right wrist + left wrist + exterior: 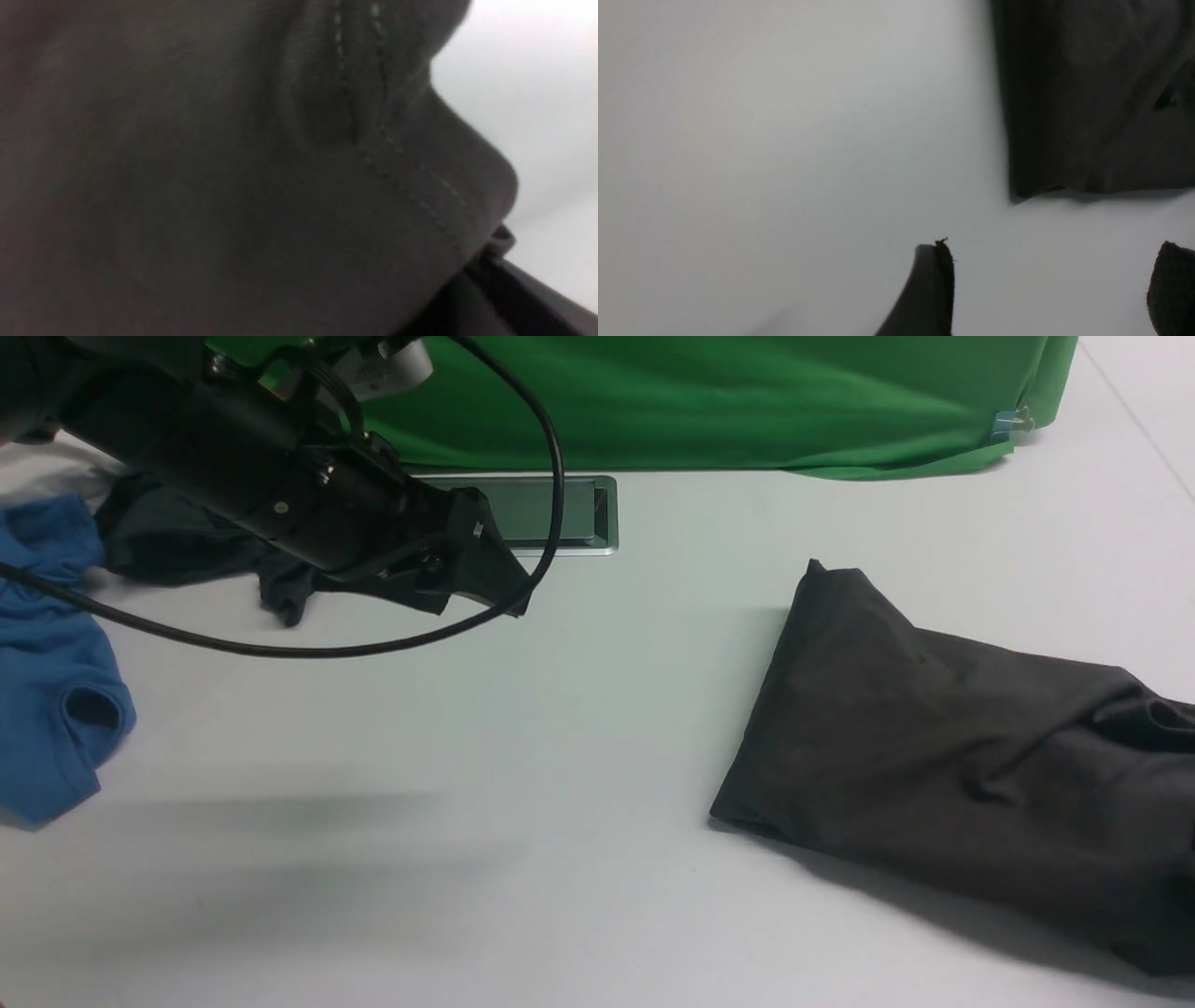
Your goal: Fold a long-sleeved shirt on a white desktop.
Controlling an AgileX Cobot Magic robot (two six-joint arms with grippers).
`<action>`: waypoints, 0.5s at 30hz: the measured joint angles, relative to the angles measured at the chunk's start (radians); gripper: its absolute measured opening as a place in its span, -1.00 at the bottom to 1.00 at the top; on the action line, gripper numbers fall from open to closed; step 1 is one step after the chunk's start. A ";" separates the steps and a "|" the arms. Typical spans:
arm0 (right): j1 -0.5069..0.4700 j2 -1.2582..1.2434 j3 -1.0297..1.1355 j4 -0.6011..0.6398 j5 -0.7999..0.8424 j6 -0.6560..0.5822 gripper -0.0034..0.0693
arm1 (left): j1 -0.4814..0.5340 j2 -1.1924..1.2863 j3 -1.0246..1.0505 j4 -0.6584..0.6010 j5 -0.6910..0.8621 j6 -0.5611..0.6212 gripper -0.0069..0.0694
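The long-sleeved shirt lies bunched and partly folded on the right of the white desktop, running off the frame's right edge. My left gripper hangs over the desktop's far left, well apart from the shirt. In the left wrist view it is open with only bare desktop between its fingertips, and the shirt's edge lies beyond. My right gripper is out of the front view. In the right wrist view the shirt's stitched hem fills the frame and drapes right onto my right gripper, which is shut on it.
A bright blue shirt and a smaller dark bluish-grey garment lie at the far left. Behind the left arm sits a silver-framed hatch. A green cloth backdrop closes the far side. The arm's black cable loops low over the desktop.
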 joint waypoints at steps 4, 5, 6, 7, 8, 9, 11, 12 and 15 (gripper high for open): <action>0.000 0.000 0.007 -0.001 0.000 0.007 -0.63 | 0.000 0.000 0.000 -0.001 -0.008 0.000 0.73; 0.000 0.000 0.006 -0.001 0.002 0.007 -0.61 | 0.000 0.000 0.000 -0.002 -0.009 0.000 0.73; 0.000 0.000 -0.002 -0.003 0.019 0.007 -0.43 | 0.000 0.000 0.000 -0.004 -0.012 0.000 0.73; 0.000 -0.002 -0.014 -0.004 0.040 0.007 -0.24 | 0.000 0.000 0.000 -0.011 -0.014 0.000 0.73; -0.001 -0.006 -0.025 -0.005 0.052 0.007 -0.10 | 0.000 0.000 0.000 -0.018 -0.014 0.000 0.73; -0.001 -0.019 -0.040 -0.006 0.066 0.007 0.07 | 0.000 0.000 0.000 -0.035 -0.015 0.000 0.73; -0.001 -0.067 -0.079 -0.006 0.079 0.015 0.36 | -0.003 0.002 0.000 -0.078 -0.027 0.000 0.74; -0.001 -0.073 -0.083 -0.006 0.079 0.017 0.38 | -0.004 0.003 0.000 -0.082 -0.028 0.000 0.74; -0.001 -0.193 -0.141 0.001 0.043 0.055 0.54 | -0.049 0.030 0.000 -0.118 -0.071 0.004 0.76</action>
